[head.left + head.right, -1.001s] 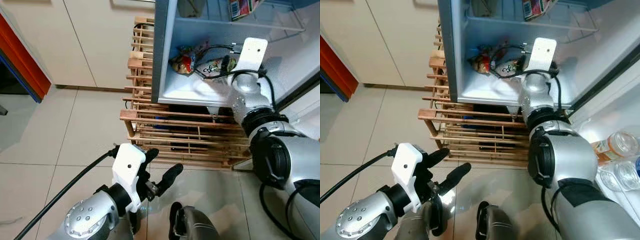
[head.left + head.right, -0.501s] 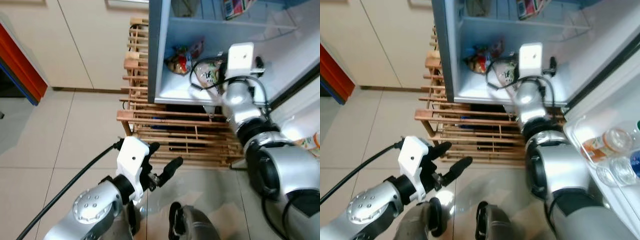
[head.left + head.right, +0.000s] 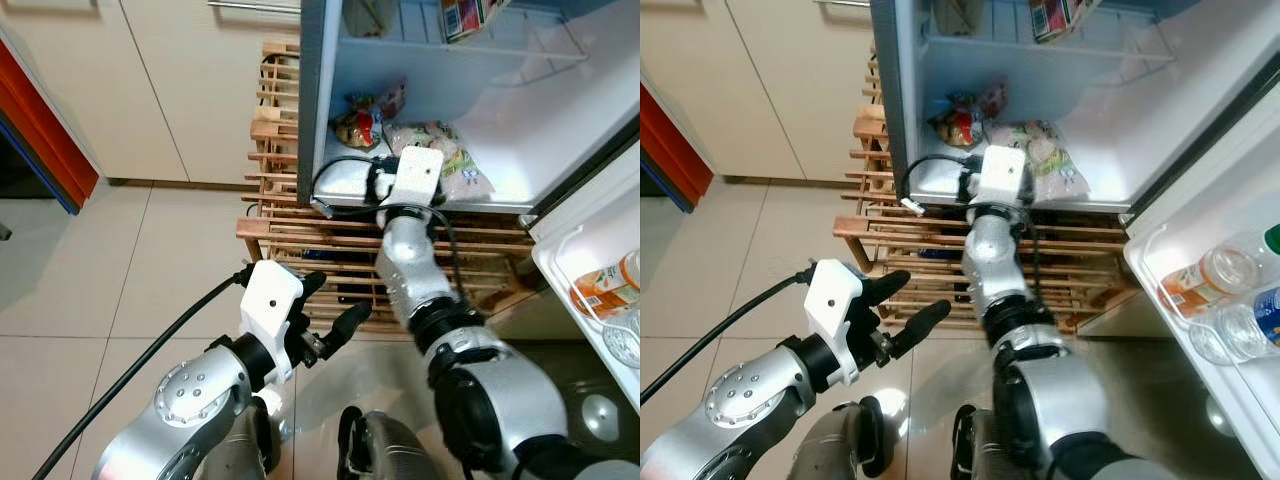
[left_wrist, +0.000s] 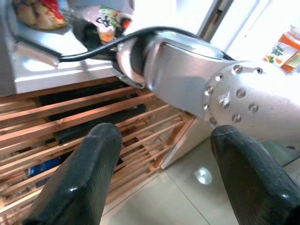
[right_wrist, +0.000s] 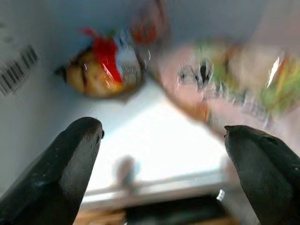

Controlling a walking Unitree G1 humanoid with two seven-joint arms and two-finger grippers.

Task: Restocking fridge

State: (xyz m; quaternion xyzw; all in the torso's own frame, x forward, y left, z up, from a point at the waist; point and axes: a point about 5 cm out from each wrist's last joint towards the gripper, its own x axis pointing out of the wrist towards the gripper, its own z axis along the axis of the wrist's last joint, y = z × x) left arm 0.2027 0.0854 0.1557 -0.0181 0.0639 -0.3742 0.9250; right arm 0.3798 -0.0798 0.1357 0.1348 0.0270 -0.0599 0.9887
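Observation:
The fridge stands open. On its bottom shelf lie a red and yellow snack bag and a clear bag of food. My right wrist hovers at the front edge of that shelf, just short of the clear bag. In the right wrist view my right gripper is open, with nothing between its fingers, and faces the two bags. My left gripper is open and empty, high over the floor in front of the wooden rack.
A wooden slatted rack stands under and beside the fridge. The open door's shelf holds an orange-labelled bottle and a water bottle. A carton sits on the upper wire shelf. Cream cabinets line the left; the floor is tiled.
My right arm has drawn back from deep in the fridge to the bottom shelf's front edge, and the clear bag now lies uncovered on the shelf. The left arm has barely moved.

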